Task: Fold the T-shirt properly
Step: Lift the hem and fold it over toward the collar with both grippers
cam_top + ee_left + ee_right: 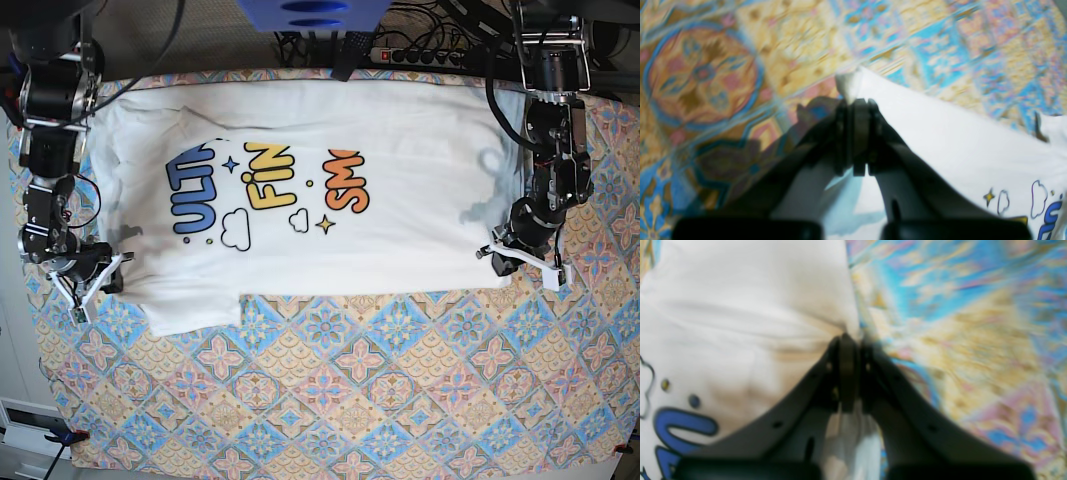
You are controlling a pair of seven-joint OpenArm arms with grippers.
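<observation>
The white T-shirt (410,235) lies spread sideways on the table with its colourful lettering facing up. In the base view my left gripper (500,262) sits at the shirt's right front corner. The left wrist view shows that gripper (856,101) shut on a bunched white corner of the T-shirt (957,143). My right gripper (112,268) is at the shirt's left front edge, beside the sleeve. Its wrist view shows the gripper (847,340) shut on the puckered edge of the T-shirt (740,306), near the blue letters.
A tablecloth (380,380) with a blue, yellow and pink tile pattern covers the table. A power strip with cables (420,52) lies behind the back edge. A blue object (312,12) hangs over the back middle.
</observation>
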